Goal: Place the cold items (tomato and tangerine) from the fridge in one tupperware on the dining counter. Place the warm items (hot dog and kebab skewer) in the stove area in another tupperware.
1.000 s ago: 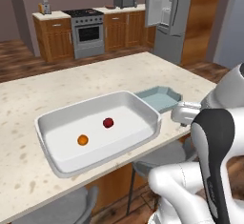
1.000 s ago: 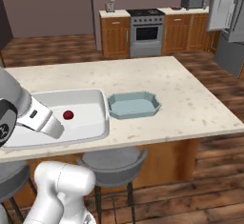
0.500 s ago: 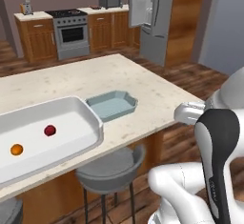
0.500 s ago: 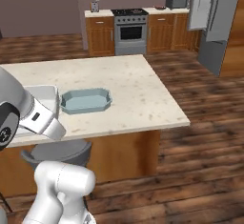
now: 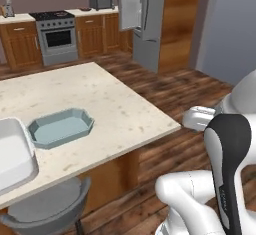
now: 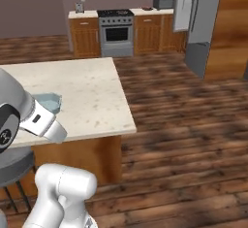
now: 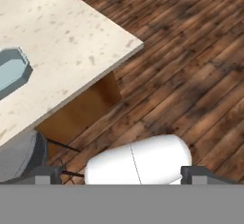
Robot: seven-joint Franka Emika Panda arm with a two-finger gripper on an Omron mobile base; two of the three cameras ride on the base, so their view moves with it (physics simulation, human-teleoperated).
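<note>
Gripper (image 7: 122,173) jaws stand wide apart with nothing between them, its two dark tips at the bottom of the hand view over the wooden floor (image 7: 190,70), off the corner of the dining counter (image 5: 107,104). On that counter sits the small teal octagonal tupperware (image 5: 61,127), just beside the rim of the large white tupperware (image 5: 15,151) at the left edge. Across the room stand the stove (image 5: 56,35) and the steel fridge (image 5: 142,16), its door open. A grey stool (image 5: 45,211) sits under the counter edge

No legible text, labels, brands or numbers anywhere; tabletop (image 5: 90,99), fridge (image 5: 142,19) and stove area (image 5: 57,34) carry none.
</note>
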